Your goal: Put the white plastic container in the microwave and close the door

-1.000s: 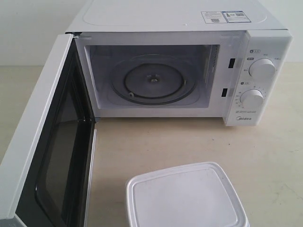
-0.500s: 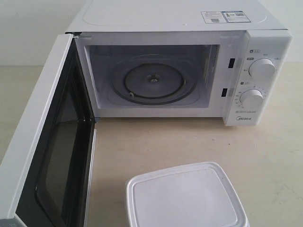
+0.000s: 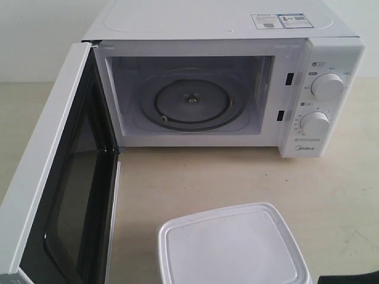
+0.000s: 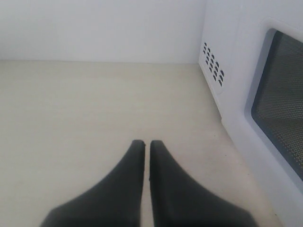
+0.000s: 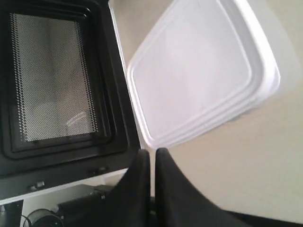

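Note:
The white plastic container [image 3: 231, 245] sits lidded on the table in front of the microwave [image 3: 207, 23], at the exterior view's bottom edge. The microwave's cavity is bare, with the glass turntable [image 3: 190, 100] showing. The door [image 3: 47, 177] stands swung wide open to the left. My right gripper [image 5: 152, 151] is shut and holds nothing; its tips hover just off a corner of the container [image 5: 199, 71], beside the door's black inner frame [image 5: 52, 80]. My left gripper [image 4: 147, 143] is shut and holds nothing, over bare table outside the door [image 4: 279, 99].
Two round dials [image 3: 327, 86] sit on the microwave's right panel. Vent slots [image 4: 213, 66] mark the microwave's side wall near my left gripper. A dark edge of my right arm [image 3: 349, 278] shows at the bottom right. Beige tabletop [image 3: 195, 177] lies between container and cavity.
A dark part of the right arm has come into the bottom right corner of the exterior view. The container, microwave and door have not moved.

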Controlling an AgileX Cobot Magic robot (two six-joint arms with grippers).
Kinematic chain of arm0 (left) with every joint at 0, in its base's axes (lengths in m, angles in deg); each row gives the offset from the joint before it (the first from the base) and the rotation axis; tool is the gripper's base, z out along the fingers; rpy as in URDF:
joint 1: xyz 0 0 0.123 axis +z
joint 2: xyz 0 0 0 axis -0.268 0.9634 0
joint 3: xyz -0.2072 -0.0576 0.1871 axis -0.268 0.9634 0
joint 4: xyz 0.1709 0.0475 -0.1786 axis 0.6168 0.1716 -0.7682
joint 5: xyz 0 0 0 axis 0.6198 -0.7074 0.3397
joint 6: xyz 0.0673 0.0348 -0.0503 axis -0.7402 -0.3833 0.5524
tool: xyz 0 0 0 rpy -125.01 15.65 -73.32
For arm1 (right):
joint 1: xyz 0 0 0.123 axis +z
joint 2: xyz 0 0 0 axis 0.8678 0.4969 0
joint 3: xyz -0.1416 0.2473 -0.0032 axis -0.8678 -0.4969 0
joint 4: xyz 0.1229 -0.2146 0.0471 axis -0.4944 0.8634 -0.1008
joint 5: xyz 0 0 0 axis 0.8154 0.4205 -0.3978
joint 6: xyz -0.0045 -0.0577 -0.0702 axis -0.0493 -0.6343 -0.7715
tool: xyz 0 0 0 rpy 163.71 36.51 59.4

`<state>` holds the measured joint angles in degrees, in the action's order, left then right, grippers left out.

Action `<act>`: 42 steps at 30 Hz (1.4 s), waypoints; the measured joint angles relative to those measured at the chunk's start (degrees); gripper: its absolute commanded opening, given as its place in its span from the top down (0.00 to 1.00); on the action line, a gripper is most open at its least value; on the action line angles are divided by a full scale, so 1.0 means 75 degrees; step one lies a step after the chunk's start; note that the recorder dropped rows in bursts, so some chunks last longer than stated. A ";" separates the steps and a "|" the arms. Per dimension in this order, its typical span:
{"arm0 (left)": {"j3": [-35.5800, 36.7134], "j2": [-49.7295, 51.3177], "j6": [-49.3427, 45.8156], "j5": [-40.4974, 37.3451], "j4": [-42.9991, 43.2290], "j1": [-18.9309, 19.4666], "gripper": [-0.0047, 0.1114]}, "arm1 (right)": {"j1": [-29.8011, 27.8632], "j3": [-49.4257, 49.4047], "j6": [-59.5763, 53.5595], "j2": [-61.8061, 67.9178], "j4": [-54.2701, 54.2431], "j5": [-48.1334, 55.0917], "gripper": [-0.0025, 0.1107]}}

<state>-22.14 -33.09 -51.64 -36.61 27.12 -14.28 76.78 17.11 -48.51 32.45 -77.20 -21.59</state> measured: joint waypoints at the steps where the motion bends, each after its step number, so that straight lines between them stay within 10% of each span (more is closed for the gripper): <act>1: 0.0000 0.0000 0.0000 0.0000 0.0000 0.0000 0.92 | 0.0000 -0.0092 0.0057 0.0000 0.0035 0.0174 0.98; 24: 0.0000 0.0000 0.0000 0.0000 0.0000 0.0000 0.92 | 0.0000 -0.0839 -0.2063 0.2992 -0.0599 -0.0884 0.98; 42: 0.0000 0.0000 0.0000 0.0000 0.0000 0.0000 0.92 | 0.0987 0.2015 -0.5438 0.7115 -0.3161 -0.3842 0.98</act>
<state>-22.14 -33.09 -51.64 -36.61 27.12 -14.28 84.18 32.23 -89.29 85.81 -100.90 -50.41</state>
